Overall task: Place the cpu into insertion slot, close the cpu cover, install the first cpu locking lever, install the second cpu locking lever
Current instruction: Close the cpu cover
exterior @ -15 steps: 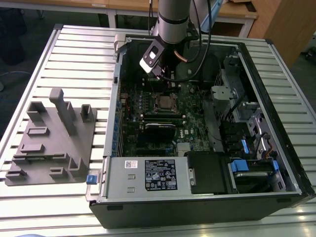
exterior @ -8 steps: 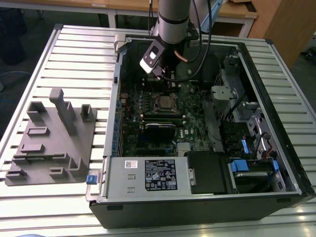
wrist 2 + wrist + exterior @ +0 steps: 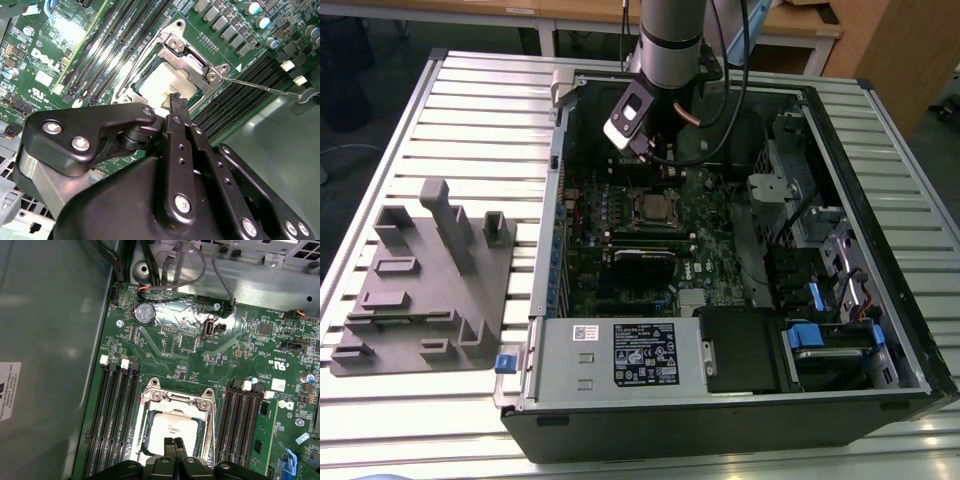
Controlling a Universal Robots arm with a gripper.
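At the exterior view's left we saw a grey moulded fixture [image 3: 420,280] lying on the slatted metal surface [image 3: 470,120], well apart from the work; beside it, toward the middle, an open computer case [image 3: 720,425] lay on its side with its green circuit board [image 3: 710,240] facing up. Over the part of the case nearest the picture's top the arm [image 3: 670,40] hung almost upright, its wrist bent a little, so that the end effector [image 3: 174,442] pointed down at the board's middle. In the first wrist view we found the end effector's two fingers pressed together, with no gap between them and nothing held; their tips sat over one edge of the cpu [image 3: 172,430], and we could not tell whether they touched it or hovered just above. The cpu lay flat in the insertion slot [image 3: 144,440], its pale metal top showing through the cut-out of the cpu cover [image 3: 175,402], which seemed to lie flat around it; long black memory slots [image 3: 117,420] flanked the socket on both sides. In the second wrist view a thin metal lever [image 3: 260,86] ran out from a corner of the cover across the memory slots; whether it was latched we could not tell. Toward the exterior view's right the case held drive bays with blue tabs [image 3: 805,335].
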